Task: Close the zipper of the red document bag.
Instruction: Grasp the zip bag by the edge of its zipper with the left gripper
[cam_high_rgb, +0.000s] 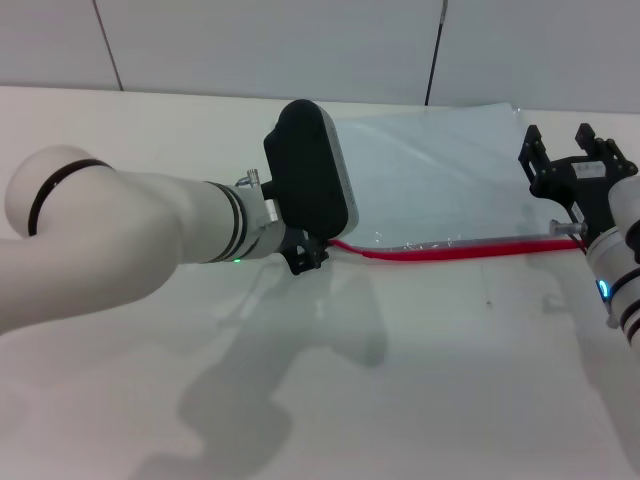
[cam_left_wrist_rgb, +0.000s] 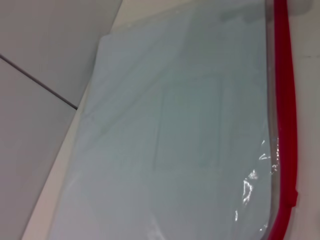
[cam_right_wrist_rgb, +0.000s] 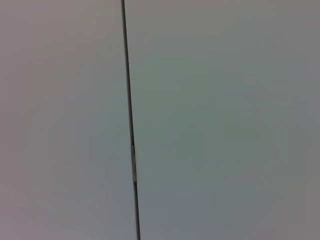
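The red document bag (cam_high_rgb: 440, 170) lies flat on the white table, a pale translucent pouch. Its zipper (cam_high_rgb: 450, 250) runs as a thin red strip along the near edge. My left gripper (cam_high_rgb: 305, 255) is down at the zipper's left end, mostly hidden behind the arm's black wrist housing. The left wrist view shows the bag (cam_left_wrist_rgb: 175, 130) and the zipper (cam_left_wrist_rgb: 286, 115) close up. My right gripper (cam_high_rgb: 560, 150) stands open just above the zipper's right end, fingers (cam_high_rgb: 530, 150) pointing away from me and holding nothing. I cannot make out the slider tab.
A grey panelled wall (cam_high_rgb: 300, 40) rises behind the table, and only this wall (cam_right_wrist_rgb: 200, 120) shows in the right wrist view. My left arm (cam_high_rgb: 120, 240) crosses the table's left half.
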